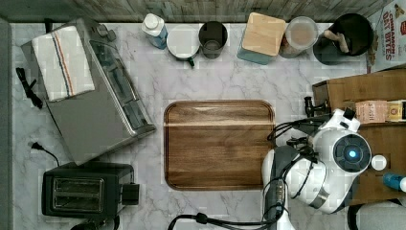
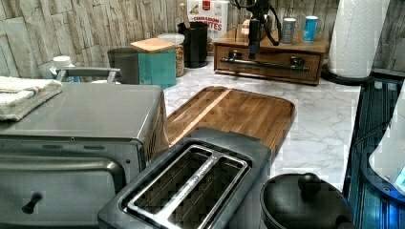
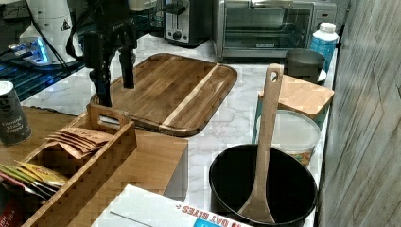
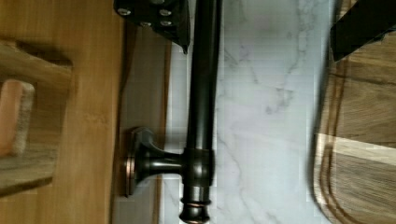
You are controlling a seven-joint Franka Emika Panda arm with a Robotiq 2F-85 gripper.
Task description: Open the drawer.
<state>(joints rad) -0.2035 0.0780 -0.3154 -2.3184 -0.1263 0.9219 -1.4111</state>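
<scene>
The drawer [image 2: 267,70] is the front of a small wooden cabinet [image 1: 368,88] and looks flush with it in the left view. Its long black bar handle [image 2: 265,63] runs across the front on two posts. My gripper [image 2: 253,46] hangs straight down over the left view's left part of that handle. In the wrist view the handle [image 4: 203,93] passes between the two black fingers [image 4: 159,18], one on the drawer side and one over the marble. The gripper [image 4: 259,28] is open and above the bar. In the right view the gripper [image 3: 115,82] stands behind the cabinet top.
A flat wooden tray [image 1: 219,143] lies on the marble just beside the gripper. On the cabinet stand a wooden organizer [image 3: 80,156] and spice jars [image 2: 289,29]. A paper towel roll [image 2: 356,36], a toaster oven [image 1: 91,100], a toaster [image 1: 86,189] and canisters [image 1: 262,36] stand around.
</scene>
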